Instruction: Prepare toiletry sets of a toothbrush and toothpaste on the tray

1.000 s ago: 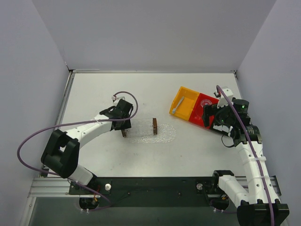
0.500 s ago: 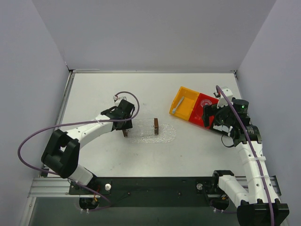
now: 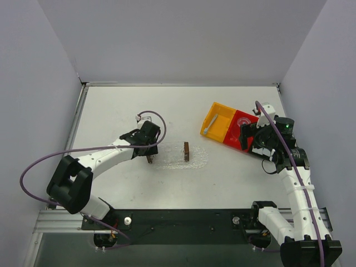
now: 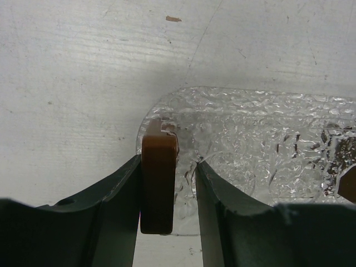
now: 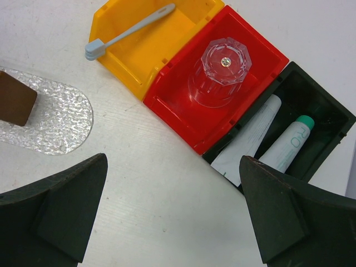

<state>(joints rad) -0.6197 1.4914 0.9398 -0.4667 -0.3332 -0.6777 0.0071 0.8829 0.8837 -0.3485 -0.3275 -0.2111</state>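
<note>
Your left gripper [image 4: 167, 161]: half open astride a brown block [image 4: 158, 189] at the tray [image 4: 250, 139]'s left end, probably clearing room. Your right gripper [image 5: 172, 157]: wide open, empty, toothbrush [image 5: 130, 30] upper left.

Ahead of the left gripper [image 4: 168, 167], the tray [image 4: 267, 139] is seen as clear, bumpy, glistening plastic on a matt, scuffed white table [image 4: 72, 83]. The brown block [image 4: 158, 189] within its jaws looks smooth and matt. Beyond the right gripper [image 5: 172, 167], glossy plastic is shown by the yellow bin [image 5: 139, 53] and red bin [image 5: 178, 108].
</note>
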